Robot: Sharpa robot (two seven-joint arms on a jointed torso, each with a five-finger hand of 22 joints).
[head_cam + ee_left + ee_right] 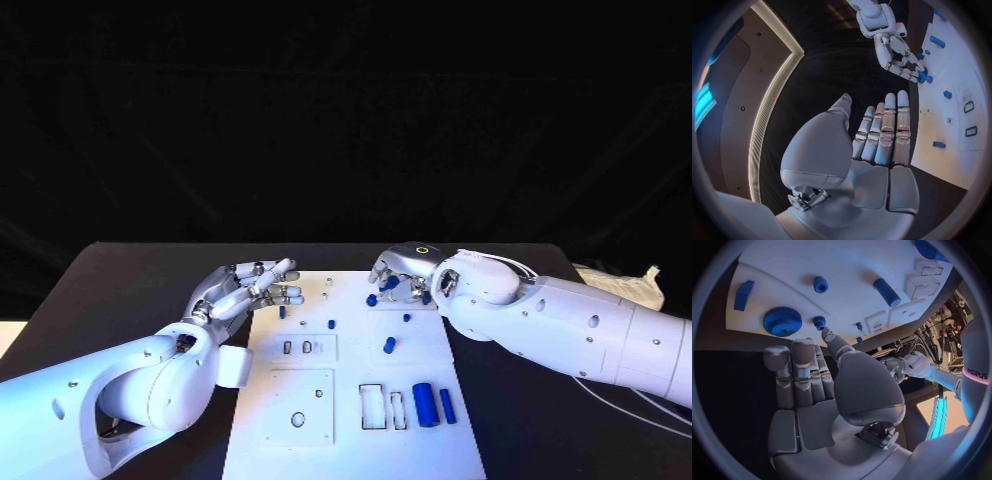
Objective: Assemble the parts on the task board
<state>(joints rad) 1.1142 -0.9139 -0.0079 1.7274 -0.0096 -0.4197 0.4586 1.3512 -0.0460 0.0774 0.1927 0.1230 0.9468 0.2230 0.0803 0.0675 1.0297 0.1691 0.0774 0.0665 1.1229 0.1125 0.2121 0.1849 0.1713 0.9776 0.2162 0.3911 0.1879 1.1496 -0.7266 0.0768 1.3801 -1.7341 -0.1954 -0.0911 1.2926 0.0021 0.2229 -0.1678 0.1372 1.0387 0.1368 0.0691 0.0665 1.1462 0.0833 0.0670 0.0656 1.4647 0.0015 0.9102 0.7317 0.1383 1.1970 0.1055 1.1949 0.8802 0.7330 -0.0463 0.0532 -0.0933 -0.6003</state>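
The white task board (pixel 346 440) lies in the middle of the black table. My right hand (pixel 401 270) hovers over its far right corner, fingers partly curled and holding nothing. In the right wrist view its fingertips (pixel 792 347) point at a large blue gear (pixel 782 321), and a small blue gear (pixel 819 321) sits close to the thumb tip. A blue peg (pixel 821 284) and a blue cylinder (pixel 887 292) lie farther along the board. My left hand (pixel 253 290) floats at the board's far left edge, fingers straight and apart (pixel 886 130), empty.
Near the board's front right, a thick blue cylinder (pixel 424 403) and a thinner blue rod (pixel 447 405) lie beside rectangular slots (pixel 372 405). Small blue pieces (pixel 388 345) dot the board's middle. A pale crumpled cloth (pixel 623 285) lies beyond the table's right edge.
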